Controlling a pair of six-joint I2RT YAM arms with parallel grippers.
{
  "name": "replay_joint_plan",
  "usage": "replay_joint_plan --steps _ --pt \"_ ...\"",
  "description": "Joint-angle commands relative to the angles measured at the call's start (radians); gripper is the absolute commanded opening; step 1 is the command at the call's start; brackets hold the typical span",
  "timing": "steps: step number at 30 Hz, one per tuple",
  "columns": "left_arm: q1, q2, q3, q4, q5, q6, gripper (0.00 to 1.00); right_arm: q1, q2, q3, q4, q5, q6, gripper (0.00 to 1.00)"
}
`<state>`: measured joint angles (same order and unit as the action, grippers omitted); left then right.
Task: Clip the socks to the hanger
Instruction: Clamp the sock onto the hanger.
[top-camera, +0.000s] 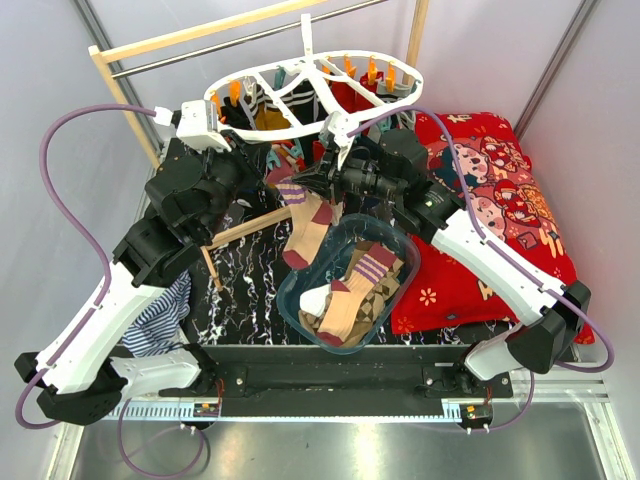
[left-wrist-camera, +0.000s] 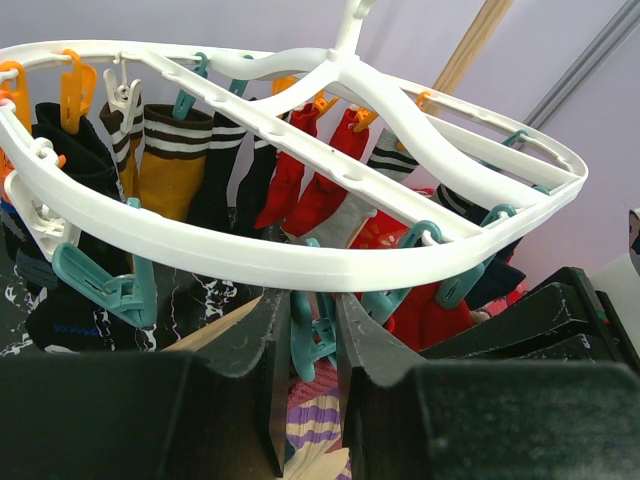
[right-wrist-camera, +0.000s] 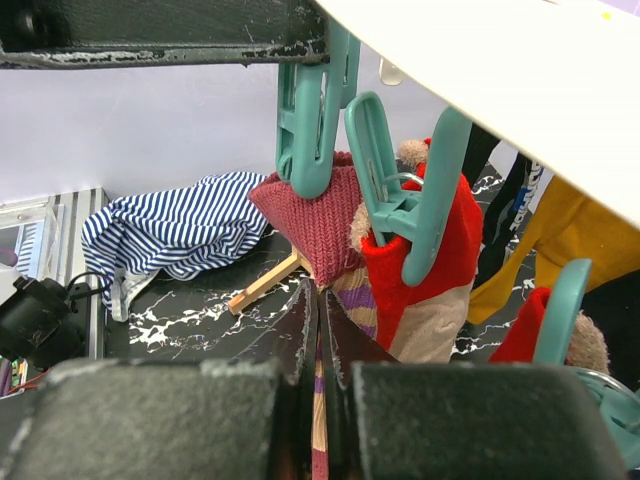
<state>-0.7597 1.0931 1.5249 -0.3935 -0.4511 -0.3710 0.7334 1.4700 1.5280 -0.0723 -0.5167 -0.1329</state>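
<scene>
Left fingers (left-wrist-camera: 268, 345) pinched a teal clip (left-wrist-camera: 308, 345) at 6 o'clock on the hanger (left-wrist-camera: 300, 265), with hung socks (left-wrist-camera: 175, 160) behind. Right wrist showed right fingers (right-wrist-camera: 303, 330) pressed together on a striped sock (right-wrist-camera: 318, 225), and a striped cloth (right-wrist-camera: 170, 225) at 9 o'clock. Overhead, a tub (top-camera: 408, 250) of socks sat mid-counter (top-camera: 245, 290).

A clear tub (top-camera: 283, 300) sits on a black marbled table (top-camera: 250, 290), just beside a red cartoon-print cushion (top-camera: 500, 200) at right. A blue-white striped cloth (top-camera: 160, 320) lies crumpled at the table's left edge. Behind stands a wooden rack (top-camera: 200, 30) with a metal rod (top-camera: 250, 38). A wooden stick (top-camera: 245, 231) slants across the tabletop.
</scene>
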Motion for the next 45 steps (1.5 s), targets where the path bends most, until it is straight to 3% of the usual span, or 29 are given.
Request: replay_joint_plan --steps 1,27,45 --pt "0.003 -0.021 0.024 0.064 0.006 0.000 0.05 0.004 -0.028 0.015 0.052 -0.016 0.001 0.00" --pt "0.003 -0.018 0.023 0.076 -0.023 0.017 0.05 0.004 -0.068 -0.017 0.098 -0.071 0.026 0.00" --pt "0.003 -0.030 0.014 0.088 0.057 -0.039 0.05 0.006 -0.014 0.003 0.152 -0.077 0.064 0.00"
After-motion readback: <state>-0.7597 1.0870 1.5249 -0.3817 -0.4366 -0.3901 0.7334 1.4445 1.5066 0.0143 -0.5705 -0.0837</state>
